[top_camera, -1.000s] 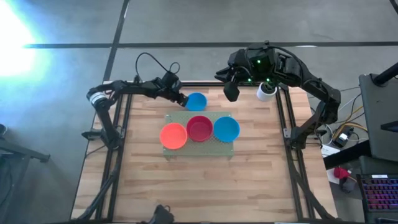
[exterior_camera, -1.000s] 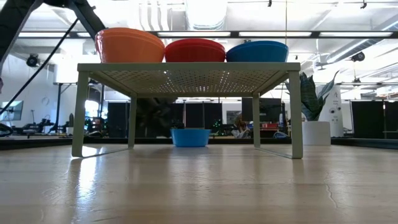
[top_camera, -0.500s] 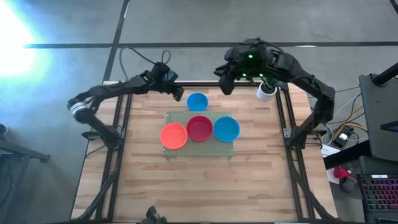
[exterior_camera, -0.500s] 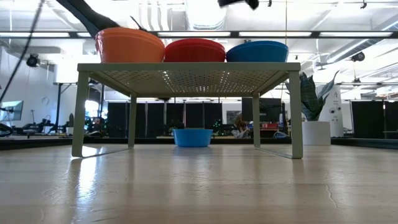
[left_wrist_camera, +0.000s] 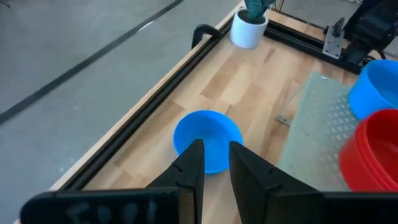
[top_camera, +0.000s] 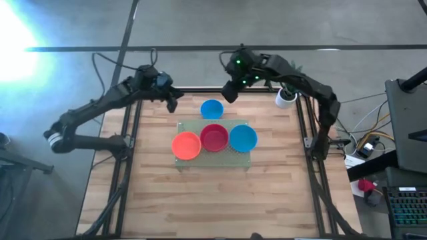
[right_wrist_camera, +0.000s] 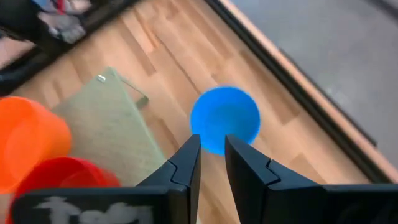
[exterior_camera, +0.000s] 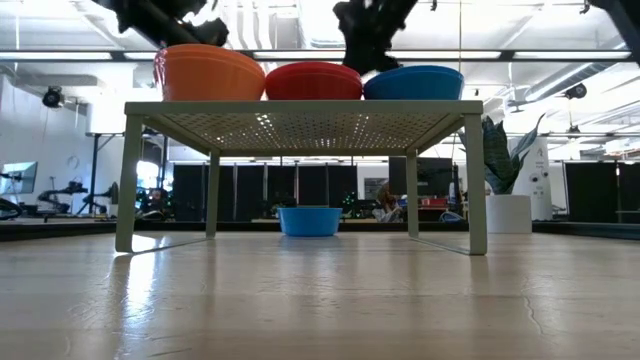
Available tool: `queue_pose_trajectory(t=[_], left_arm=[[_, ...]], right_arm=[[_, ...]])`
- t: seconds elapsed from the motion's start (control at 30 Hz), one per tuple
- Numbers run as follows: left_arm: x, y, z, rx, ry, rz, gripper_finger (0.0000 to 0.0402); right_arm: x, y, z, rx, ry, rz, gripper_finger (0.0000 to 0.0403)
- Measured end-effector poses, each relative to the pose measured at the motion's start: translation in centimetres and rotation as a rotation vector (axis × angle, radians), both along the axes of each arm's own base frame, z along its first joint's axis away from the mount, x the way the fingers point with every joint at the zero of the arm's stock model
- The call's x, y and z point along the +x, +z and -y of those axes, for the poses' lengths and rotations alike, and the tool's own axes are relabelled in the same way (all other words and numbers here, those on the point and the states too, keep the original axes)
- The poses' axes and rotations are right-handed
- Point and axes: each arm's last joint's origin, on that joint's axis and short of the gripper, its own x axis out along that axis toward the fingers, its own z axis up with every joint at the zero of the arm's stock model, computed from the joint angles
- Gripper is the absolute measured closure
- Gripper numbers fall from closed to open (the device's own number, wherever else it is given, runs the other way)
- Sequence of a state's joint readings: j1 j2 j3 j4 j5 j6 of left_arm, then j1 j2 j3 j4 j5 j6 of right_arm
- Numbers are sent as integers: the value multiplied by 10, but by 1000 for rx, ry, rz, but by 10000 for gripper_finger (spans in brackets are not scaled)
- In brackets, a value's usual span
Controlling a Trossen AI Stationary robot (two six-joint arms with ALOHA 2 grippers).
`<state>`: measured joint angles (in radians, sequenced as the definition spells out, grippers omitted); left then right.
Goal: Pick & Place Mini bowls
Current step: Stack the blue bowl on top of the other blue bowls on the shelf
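Small round shallow blue mini bowl (top_camera: 211,108) on tabletop; solid colour

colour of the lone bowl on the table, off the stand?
Blue bowl; clearest in the left wrist view.

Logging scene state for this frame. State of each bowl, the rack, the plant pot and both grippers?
orange mini bowl: upright on the rack, left end.
red mini bowl: upright on the rack, middle.
blue mini bowl on the rack: upright, right end.
blue mini bowl on the table: upright behind the rack, not held.
pale green rack: standing on its legs.
white plant pot: upright at the table's far right corner.
left gripper: raised, jaws narrowly apart, empty.
right gripper: raised, jaws narrowly apart, empty.
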<state>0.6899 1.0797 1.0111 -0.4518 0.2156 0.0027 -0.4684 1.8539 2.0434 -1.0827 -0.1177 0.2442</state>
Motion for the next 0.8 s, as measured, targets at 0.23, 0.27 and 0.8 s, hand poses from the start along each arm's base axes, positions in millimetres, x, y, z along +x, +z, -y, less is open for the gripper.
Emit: queue_pose_trajectory(t=[0.23, 0.27, 0.8], left_arm=[[-18, 11, 14, 28, 23, 0, 335], [-20, 11, 15, 31, 29, -1, 335], [-23, 13, 16, 44, 45, 3, 335]], right_arm=[[16, -44, 26, 124, -24, -106, 335], [20, -52, 29, 138, -25, -121, 335], [53, -150, 59, 271, -91, -309, 307]])
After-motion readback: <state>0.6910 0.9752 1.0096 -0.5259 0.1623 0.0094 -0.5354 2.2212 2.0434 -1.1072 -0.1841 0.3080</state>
